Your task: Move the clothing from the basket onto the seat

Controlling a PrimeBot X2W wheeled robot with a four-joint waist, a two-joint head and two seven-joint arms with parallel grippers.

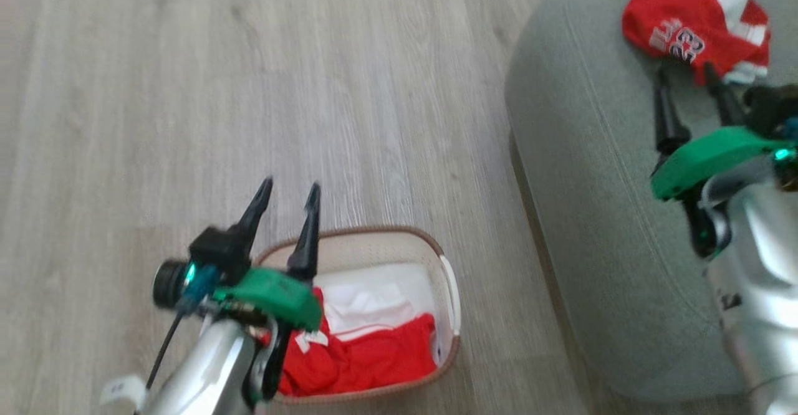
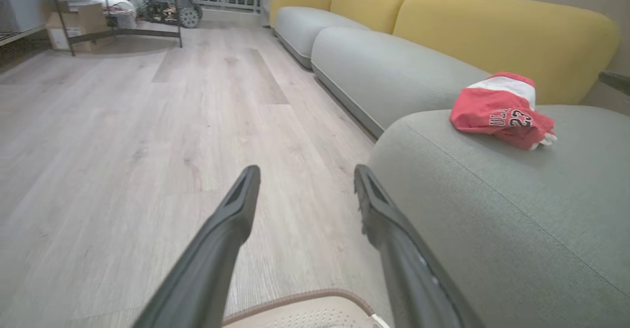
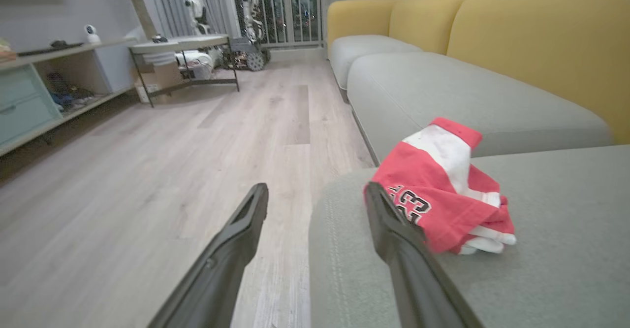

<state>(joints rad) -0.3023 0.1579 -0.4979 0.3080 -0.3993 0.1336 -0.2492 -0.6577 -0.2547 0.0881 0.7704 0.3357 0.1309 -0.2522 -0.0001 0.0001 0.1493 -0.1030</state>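
A crumpled red garment printed "23" (image 1: 698, 19) (image 2: 502, 111) (image 3: 443, 195) lies on the grey-green seat (image 1: 598, 172) (image 2: 492, 210) (image 3: 541, 269). More red and white clothing (image 1: 368, 352) sits inside the cream basket (image 1: 386, 243) (image 2: 305, 313) on the floor beside the seat. My left gripper (image 1: 290, 190) (image 2: 305, 175) hangs open above the basket's far left rim, holding nothing. Over the seat, my right gripper (image 1: 689, 72) (image 3: 317, 192) stands open and empty, just short of the "23" garment.
Pale wood floor (image 1: 249, 91) stretches left of the seat. Yellow backrests (image 2: 492, 27) and further grey cushions (image 2: 389, 67) run along the sofa. A metal-legged table (image 3: 182, 52) with boxes under it and a low shelf unit (image 3: 29, 96) stand far off.
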